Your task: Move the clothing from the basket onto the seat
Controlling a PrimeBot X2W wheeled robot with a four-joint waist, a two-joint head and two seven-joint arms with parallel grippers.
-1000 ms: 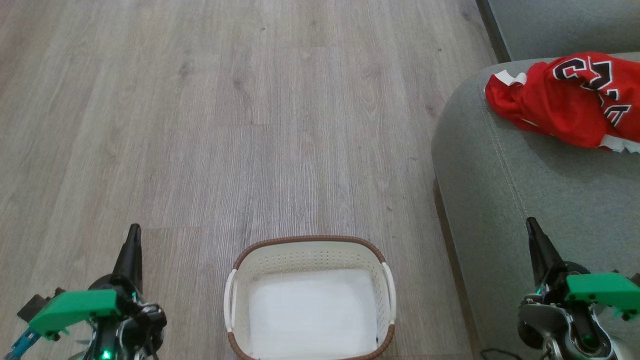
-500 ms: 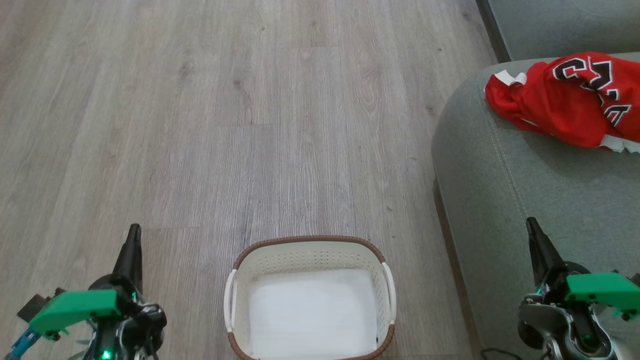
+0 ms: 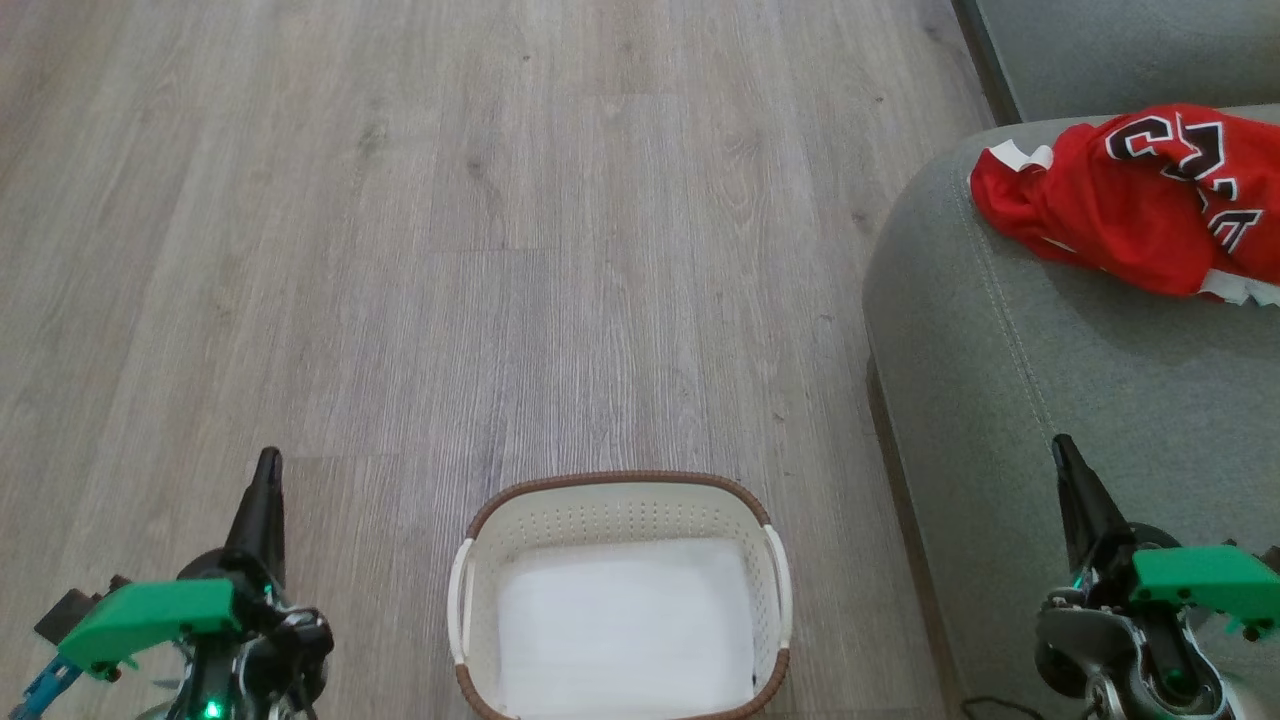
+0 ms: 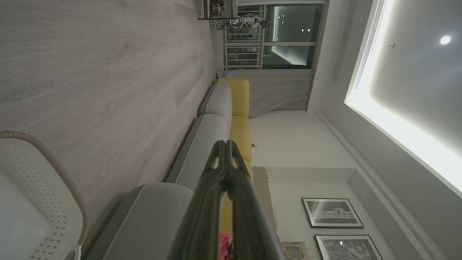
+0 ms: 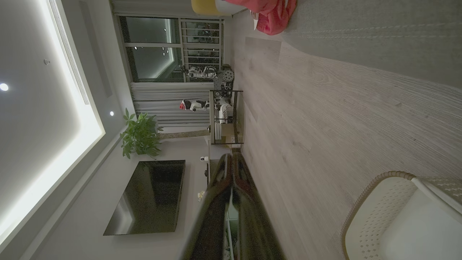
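At upper left lies grey wood floor point(image 3: 450, 200); at right a soft round seat point(image 3: 1000, 380) holds red clothing point(image 3: 1110, 210). My left gripper point(image 3: 268, 462) and right gripper point(image 3: 1061, 446) are shut, empty.

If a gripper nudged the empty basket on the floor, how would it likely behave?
The basket is perforated plastic and empty, so probably light. On the smooth wood floor it would likely slide, not tip: wide flat bottom.

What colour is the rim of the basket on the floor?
Brown. The basket has cream perforated walls under that rim; the head view shows it best.
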